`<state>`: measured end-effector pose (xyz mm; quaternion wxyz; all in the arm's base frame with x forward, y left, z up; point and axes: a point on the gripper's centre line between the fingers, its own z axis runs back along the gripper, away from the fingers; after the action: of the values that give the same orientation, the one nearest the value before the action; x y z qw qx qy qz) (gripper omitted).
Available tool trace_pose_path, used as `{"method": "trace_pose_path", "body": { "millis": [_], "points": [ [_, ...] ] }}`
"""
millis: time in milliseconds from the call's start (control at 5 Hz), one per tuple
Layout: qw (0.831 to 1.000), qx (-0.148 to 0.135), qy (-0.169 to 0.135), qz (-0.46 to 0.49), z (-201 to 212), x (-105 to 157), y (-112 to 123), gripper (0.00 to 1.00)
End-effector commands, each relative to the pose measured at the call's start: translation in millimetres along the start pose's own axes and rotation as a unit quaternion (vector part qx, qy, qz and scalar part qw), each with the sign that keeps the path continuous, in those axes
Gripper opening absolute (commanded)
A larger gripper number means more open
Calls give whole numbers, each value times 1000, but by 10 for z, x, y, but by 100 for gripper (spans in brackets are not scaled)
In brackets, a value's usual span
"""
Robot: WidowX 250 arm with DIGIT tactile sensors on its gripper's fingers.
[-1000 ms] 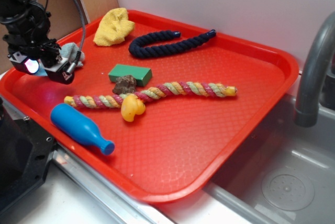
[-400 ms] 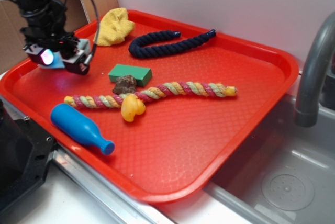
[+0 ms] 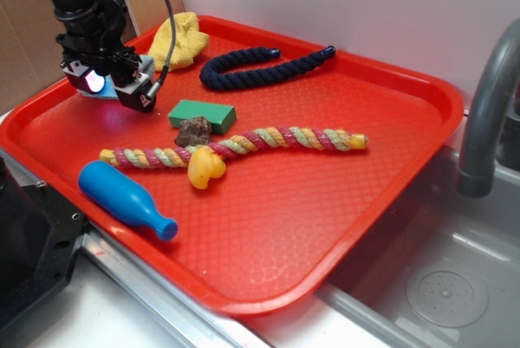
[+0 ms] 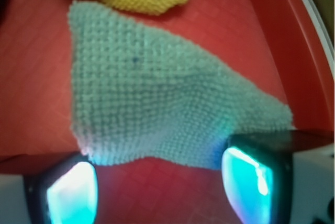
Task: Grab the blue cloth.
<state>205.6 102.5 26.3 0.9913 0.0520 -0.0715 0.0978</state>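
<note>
While I hang over the far-left corner of the tray (image 3: 390, 202), my gripper (image 3: 114, 92) hides most of the cloth (image 3: 146, 63) beside the yellow rag (image 3: 176, 41). From the wrist, the cloth (image 4: 152, 98) lies flat, soft and floppy; its near edge looks best to pinch. My fingers (image 4: 70, 192) stand spread, empty, straddling that edge.

Blue cloth (image 4: 152, 93) flat on red tray (image 4: 31, 77)
</note>
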Motion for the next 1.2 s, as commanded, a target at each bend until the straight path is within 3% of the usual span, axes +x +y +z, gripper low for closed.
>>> {"method": "trace_pose_path", "body": {
  "millis": [0,200,400,800,1000],
  "points": [
    [993,4,-85,-80,705,-57,41,100],
    [991,-11,-58,-120,589,121,117,100],
    [984,-20,-35,-173,292,352,39,100],
    [978,-56,-6,-203,6,317,-7,100],
    [983,-54,15,-177,-64,218,-14,0]
  ]
}}
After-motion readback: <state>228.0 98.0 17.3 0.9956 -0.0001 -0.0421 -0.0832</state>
